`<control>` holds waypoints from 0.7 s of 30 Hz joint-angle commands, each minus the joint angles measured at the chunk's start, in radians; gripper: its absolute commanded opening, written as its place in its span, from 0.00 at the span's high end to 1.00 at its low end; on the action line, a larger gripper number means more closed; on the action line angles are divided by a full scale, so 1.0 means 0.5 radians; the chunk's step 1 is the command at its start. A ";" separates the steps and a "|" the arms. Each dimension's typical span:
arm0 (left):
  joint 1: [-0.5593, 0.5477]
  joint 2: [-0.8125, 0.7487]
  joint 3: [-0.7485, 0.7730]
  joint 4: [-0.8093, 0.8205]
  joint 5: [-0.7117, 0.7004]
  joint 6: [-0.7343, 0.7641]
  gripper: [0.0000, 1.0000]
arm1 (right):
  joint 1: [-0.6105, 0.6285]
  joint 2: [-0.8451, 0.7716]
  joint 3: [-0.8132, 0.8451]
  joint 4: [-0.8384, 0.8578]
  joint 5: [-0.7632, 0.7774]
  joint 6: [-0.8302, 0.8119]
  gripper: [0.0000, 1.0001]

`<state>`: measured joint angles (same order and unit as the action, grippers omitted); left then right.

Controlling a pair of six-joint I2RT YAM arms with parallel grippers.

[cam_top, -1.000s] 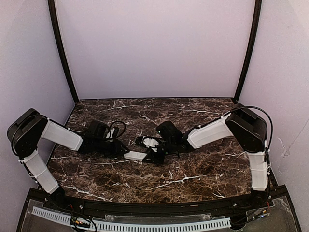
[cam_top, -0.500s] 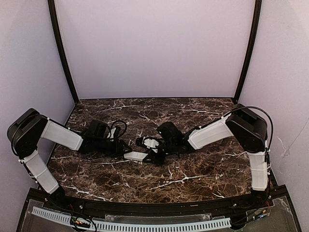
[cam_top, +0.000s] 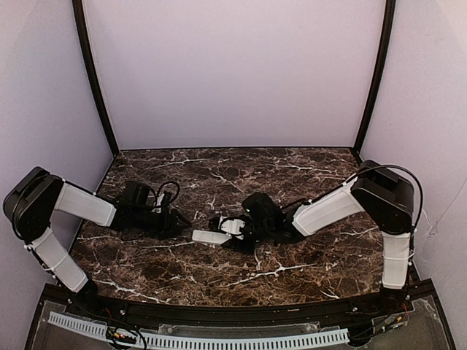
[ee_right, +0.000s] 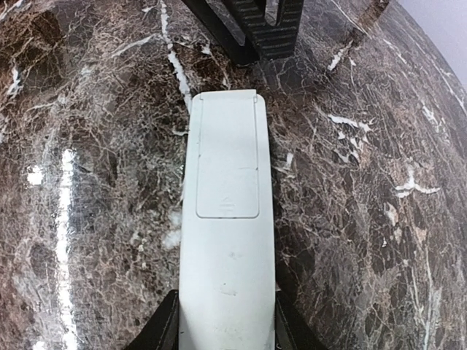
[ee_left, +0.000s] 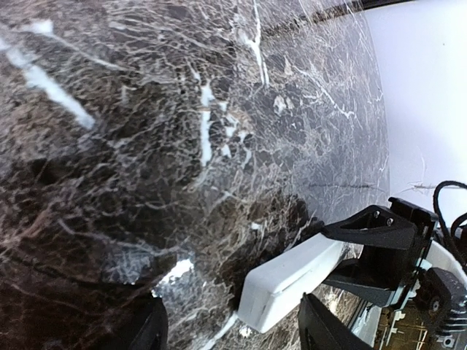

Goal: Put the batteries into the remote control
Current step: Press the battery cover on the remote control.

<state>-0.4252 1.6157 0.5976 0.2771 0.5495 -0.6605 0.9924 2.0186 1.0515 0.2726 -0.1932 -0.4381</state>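
The remote control (cam_top: pixel 211 236) is stretching left to right across the centre of the overhead view, a slim white bar over the dark marble table (cam_top: pixel 292 175). I am unable to tell whether it is resting on the stone or hanging just above it. Its back is facing up, and the cover panel (ee_right: pixel 228 157) is sitting flush in the half farthest from my right wrist camera.

My right claw (cam_top: pixel 235 235) is grasping the remote control by its right-hand end. In the right wrist view my fingers (ee_right: pixel 162 329) are pressing against both long edges at the bottom of the frame, and the white bar is running straight up the picture from between them.

My left claw (cam_top: pixel 184 222) is standing released just left of the remote control's free end, near it but not touching it. In the left wrist view the two dark finger tips are showing wide apart at the bottom edge, gripping nothing. The remote control's rounded end is pointing toward that camera from the lower right. In the right wrist view the same claw is appearing as black framework at the top of the frame, just beyond the bar's far end.

Both my arms are reaching inward from the lower corners of the overhead view, white forearms angled toward the middle, with pale walls (cam_top: pixel 233 73) closing in the table behind.
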 commanded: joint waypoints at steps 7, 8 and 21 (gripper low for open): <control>0.151 -0.116 -0.161 0.068 0.072 0.020 0.34 | 0.164 0.025 -0.262 0.091 0.648 -0.275 1.00; 0.151 -0.136 -0.176 0.084 0.060 0.025 0.34 | 0.175 0.021 -0.276 0.113 0.684 -0.282 1.00; -0.008 -0.125 -0.228 0.310 0.154 0.077 0.46 | 0.242 -0.012 -0.386 0.292 0.814 -0.309 1.00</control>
<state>-0.3843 1.5642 0.4957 0.4065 0.6167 -0.6617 1.0908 1.9850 0.9195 0.4797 0.1127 -0.5591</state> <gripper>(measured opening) 0.559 0.353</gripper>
